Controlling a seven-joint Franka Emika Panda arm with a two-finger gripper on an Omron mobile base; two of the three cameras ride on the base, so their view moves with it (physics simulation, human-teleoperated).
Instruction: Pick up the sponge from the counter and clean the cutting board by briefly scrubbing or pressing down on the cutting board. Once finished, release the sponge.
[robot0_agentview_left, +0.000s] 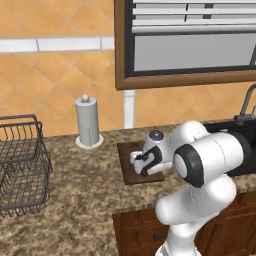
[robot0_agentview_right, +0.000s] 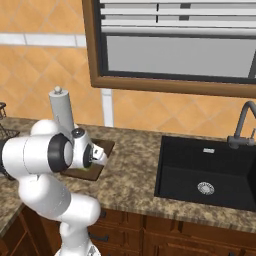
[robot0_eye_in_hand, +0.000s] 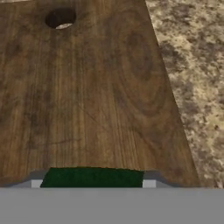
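Left to right on your bench (robot0_agentview_left: 75, 200): wire rack (robot0_agentview_left: 22, 160), paper towel roll (robot0_agentview_left: 88, 122), then the cutting board (robot0_agentview_left: 131, 167). Your arm folds forward over the board, wrist angled down, gripper (robot0_agentview_left: 143, 163) low above it. In the hand view the gripper pinches the sponge (robot0_eye_in_hand: 92, 178) between its tips, on the board's wood. The sink (robot0_agentview_right: 210, 172) lies right.
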